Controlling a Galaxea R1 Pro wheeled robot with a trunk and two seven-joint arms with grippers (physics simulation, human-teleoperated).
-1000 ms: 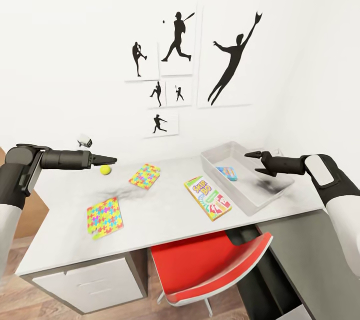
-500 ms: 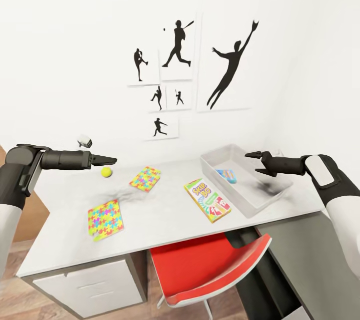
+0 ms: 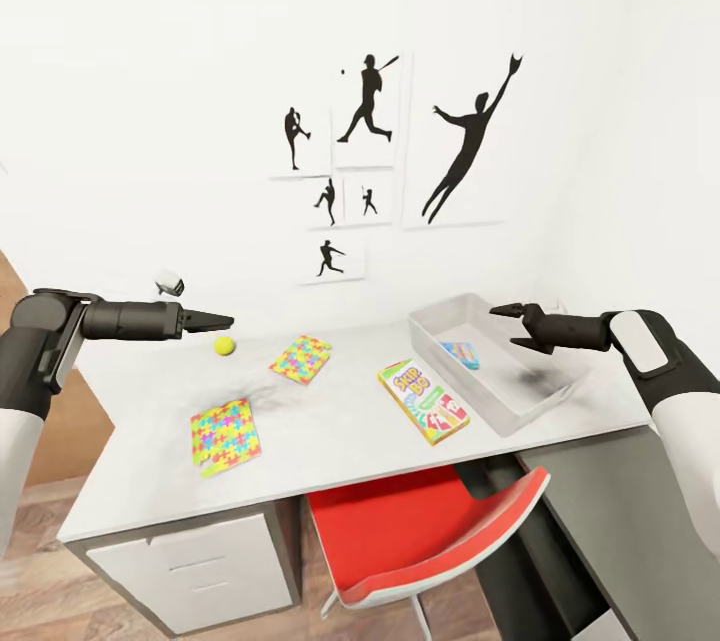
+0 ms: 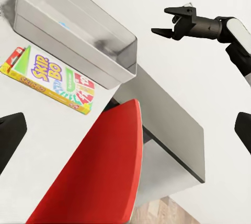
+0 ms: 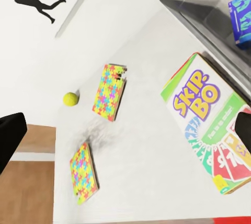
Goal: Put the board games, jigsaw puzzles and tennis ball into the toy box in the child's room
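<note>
white table (image 3: 340, 441) carries the skip-bo box (image 3: 423, 400) mid-top, two jigsaw puzzles (image 3: 225, 435) and tennis ball (image 3: 224, 346) toward its left end. grey toy box (image 3: 440, 321) at the right end holds a blue game (image 3: 461, 354). left gripper (image 3: 222, 322) and right gripper (image 3: 497, 310) hover, jaws parted, empty.

On the white table (image 3: 330, 431) lie two flat jigsaw puzzles, one (image 3: 224, 436) near the front edge, the other (image 3: 301, 359) farther back. A small yellow-green tennis ball (image 3: 224, 346) sits just beside that second one. The Skip-Bo box (image 3: 423, 400) lies flat beside the grey toy box (image 3: 520, 401), which holds a small blue board game (image 3: 461, 354).
</note>
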